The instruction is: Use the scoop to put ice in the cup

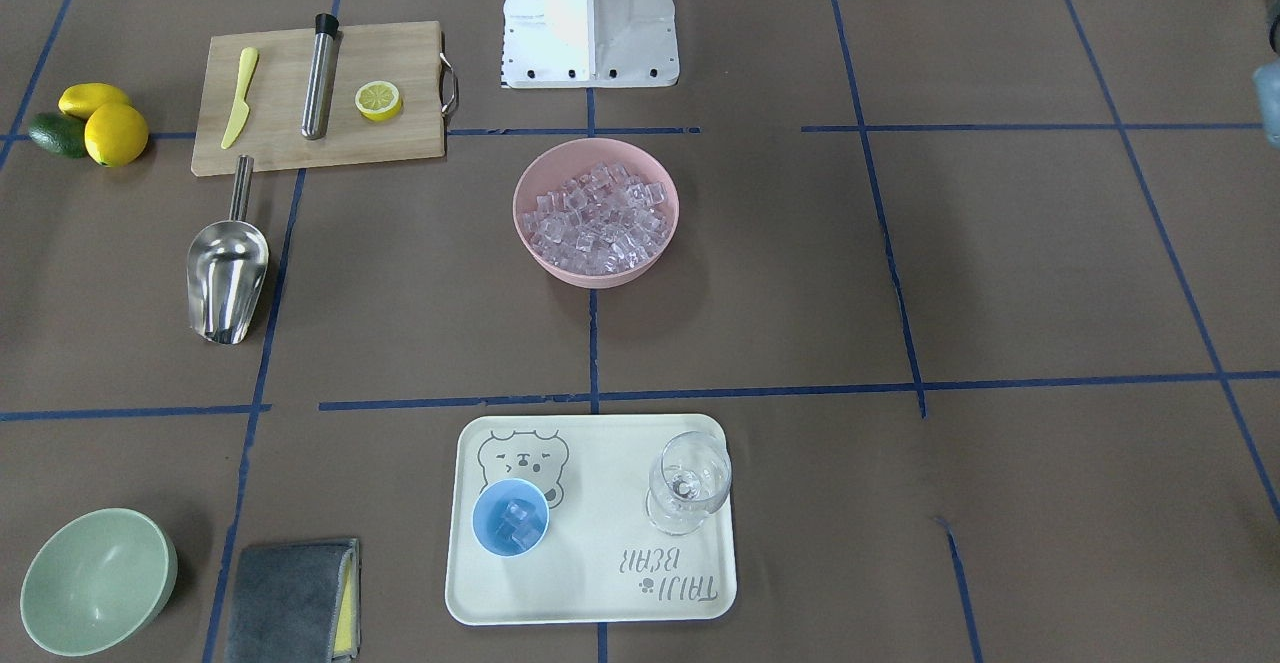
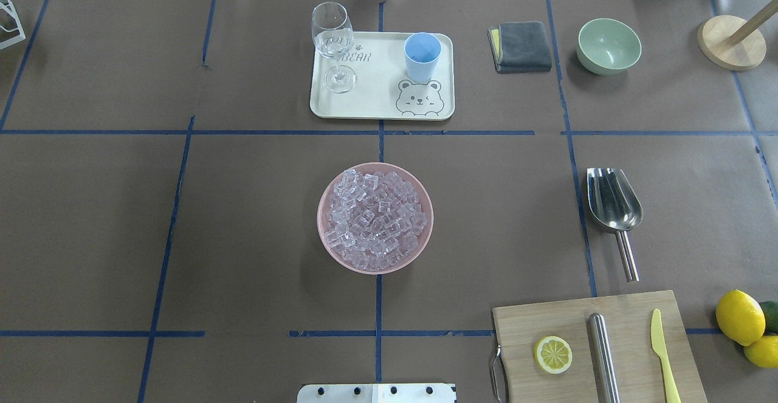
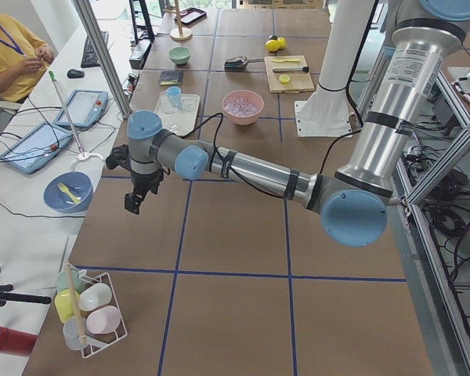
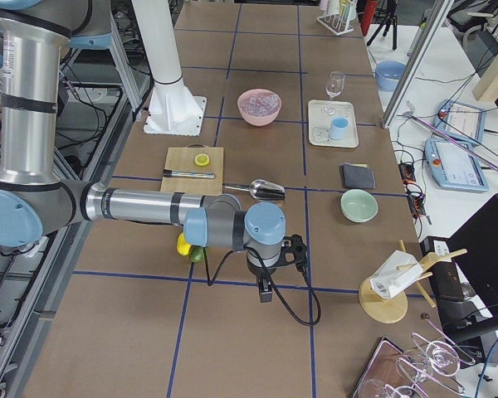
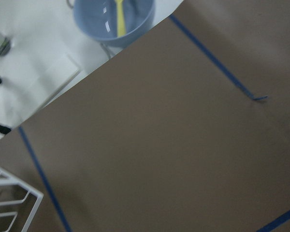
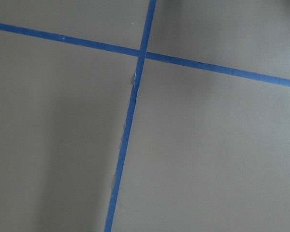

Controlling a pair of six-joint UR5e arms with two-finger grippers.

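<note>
The ice (image 1: 597, 218) fills a pink bowl (image 2: 328, 242) at the table's middle. The light-blue cup (image 1: 511, 517) stands on a cream tray (image 1: 600, 583) and holds a few clear cubes; it also shows in the overhead view (image 2: 422, 56). The steel scoop (image 1: 228, 278) lies flat on the table beside the cutting board, handle toward the robot, and shows in the overhead view (image 2: 614, 199). My left gripper (image 3: 133, 204) hangs over bare table at the far left end. My right gripper (image 4: 266, 290) hangs over the far right end. Both are open.
A wooden cutting board (image 2: 632, 324) bears a lemon half (image 2: 552, 354), a steel cylinder (image 2: 603, 354) and a yellow knife (image 2: 664, 354). A stemmed glass (image 2: 333, 44) stands on the tray. A grey cloth (image 2: 519, 45), a green bowl (image 2: 608, 45) and lemons (image 2: 740, 316) lie on the right.
</note>
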